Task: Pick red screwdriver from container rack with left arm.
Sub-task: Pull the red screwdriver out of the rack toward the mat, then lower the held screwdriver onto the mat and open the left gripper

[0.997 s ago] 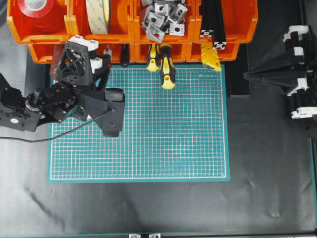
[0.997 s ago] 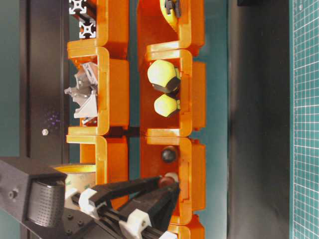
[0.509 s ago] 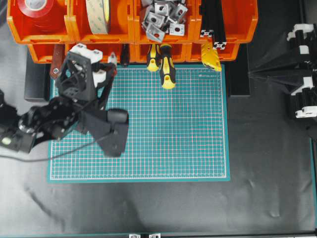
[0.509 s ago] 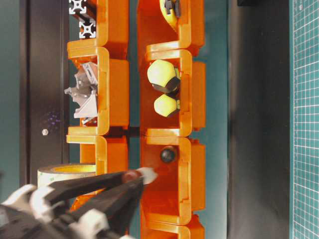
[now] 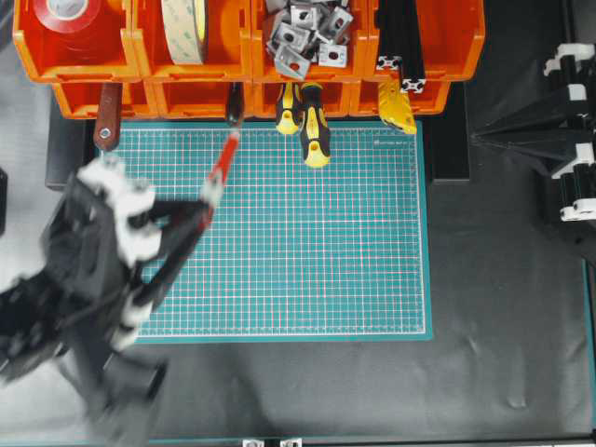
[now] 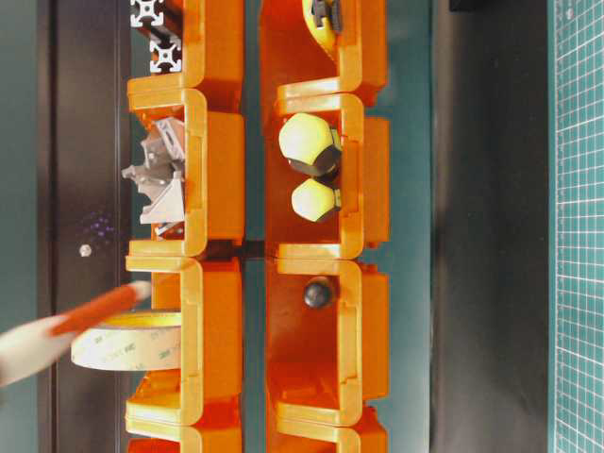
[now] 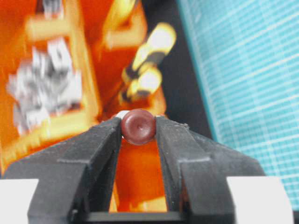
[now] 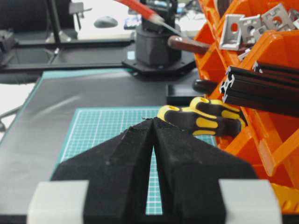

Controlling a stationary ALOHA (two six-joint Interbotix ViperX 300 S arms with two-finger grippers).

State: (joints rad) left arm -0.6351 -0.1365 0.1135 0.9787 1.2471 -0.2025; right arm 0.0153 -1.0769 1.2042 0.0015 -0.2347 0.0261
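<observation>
The red screwdriver (image 5: 222, 166) hangs in the air over the green mat (image 5: 317, 251), clear of the container rack (image 5: 250, 45). My left gripper (image 5: 207, 199) is shut on its butt end; the arm behind it is motion-blurred at the lower left. The left wrist view shows the dark red butt (image 7: 138, 126) pinched between the two black fingers (image 7: 105, 138). A blurred red streak in the table-level view is the screwdriver (image 6: 94, 310), raised beside the rack (image 6: 351, 198). My right gripper (image 5: 477, 138) sits shut at the right edge, its tips (image 8: 153, 120) together with nothing between them.
Two yellow-and-black screwdrivers (image 5: 313, 126) stick out of a lower bin over the mat's far edge. A dark-red flat handle with an eyelet (image 5: 105, 119) hangs at the left. The upper bins hold tape rolls (image 5: 186, 28), metal brackets (image 5: 303, 33) and black extrusions (image 5: 400, 47).
My left arm has drawn back from the rack toward the near left and risen, pulling the red screwdriver out of its bin. The right arm has stayed put.
</observation>
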